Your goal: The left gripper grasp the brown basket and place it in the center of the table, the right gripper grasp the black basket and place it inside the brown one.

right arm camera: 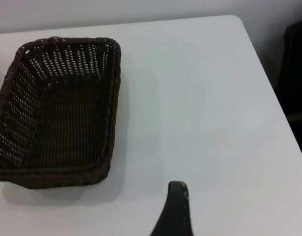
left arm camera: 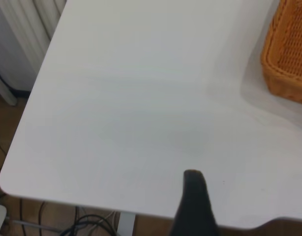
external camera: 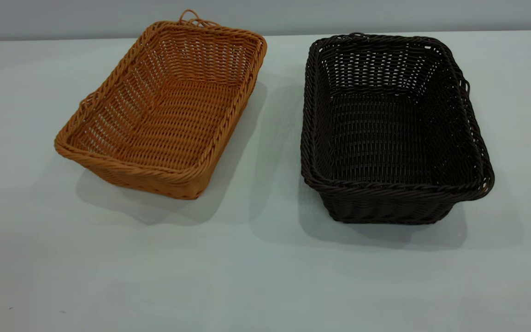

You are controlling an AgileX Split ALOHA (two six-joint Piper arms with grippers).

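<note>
Two baskets apart on the table (external camera: 265, 276): brown basket (external camera: 164, 106) at 9 o'clock, long axis skewed toward 1; black basket (external camera: 392, 129) at 3.

Left wrist: left gripper (left arm camera: 194, 204) off the basket, which lies toward 2. Can't tell its jaw state.

Right wrist: right gripper (right arm camera: 174, 209), black basket toward 10. Same, can't tell.

Brown basket (external camera: 162, 108): orange-tan wicker, empty, upright, angled, left on bench (external camera: 265, 276) | black basket (external camera: 392, 129): dark wicker, empty, upright, right, apart from brown one
</note>
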